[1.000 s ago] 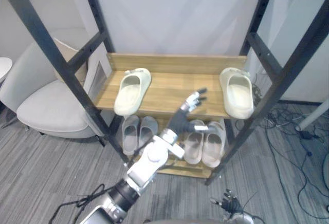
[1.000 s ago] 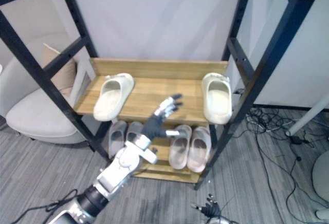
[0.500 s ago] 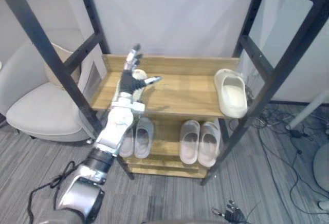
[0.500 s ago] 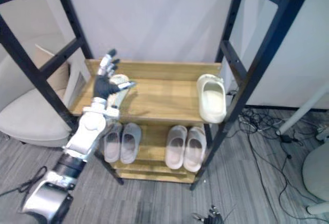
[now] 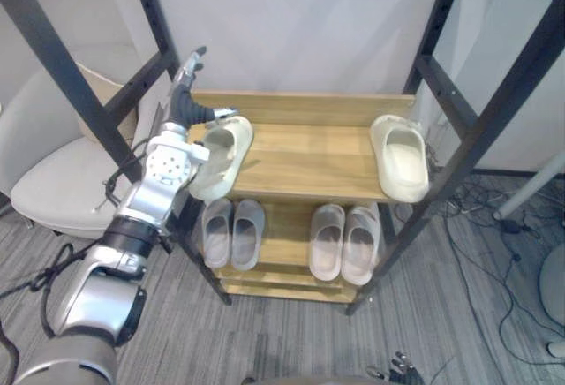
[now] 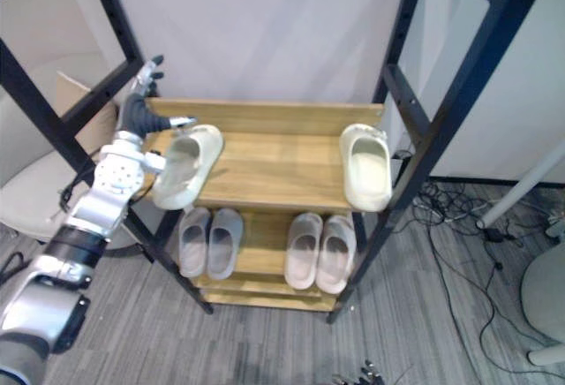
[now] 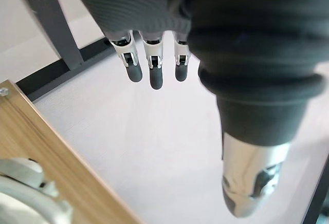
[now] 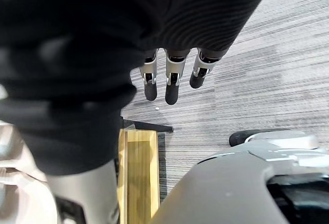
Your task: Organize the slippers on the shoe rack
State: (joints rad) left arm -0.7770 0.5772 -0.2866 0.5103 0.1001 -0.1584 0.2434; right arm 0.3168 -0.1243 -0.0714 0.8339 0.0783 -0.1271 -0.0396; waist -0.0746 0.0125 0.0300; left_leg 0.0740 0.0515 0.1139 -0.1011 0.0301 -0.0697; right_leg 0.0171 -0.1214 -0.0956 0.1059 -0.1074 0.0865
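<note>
Left hand (image 5: 185, 101) open, fingers (image 7: 152, 70) straight and pointing up, thumb out, holding nothing. It is raised at the left end of the shoe rack (image 5: 309, 160) top shelf, next to the black upright. The thumb reaches over the toe end of the left cream slipper (image 5: 225, 154) (contact unclear). That slipper lies angled on the top shelf, heel past the front edge. Right cream slipper (image 5: 402, 157) sits at the shelf's right end, well apart from the first. On the lower shelf, a grey pair (image 5: 231, 230) is at left and a beige pair (image 5: 342, 242) at right. Right hand (image 8: 172, 88) hangs low over the grey carpet (image 8: 267, 54), fingers relaxed, empty. Pale armchair (image 5: 53, 182) is left of the rack.
</note>
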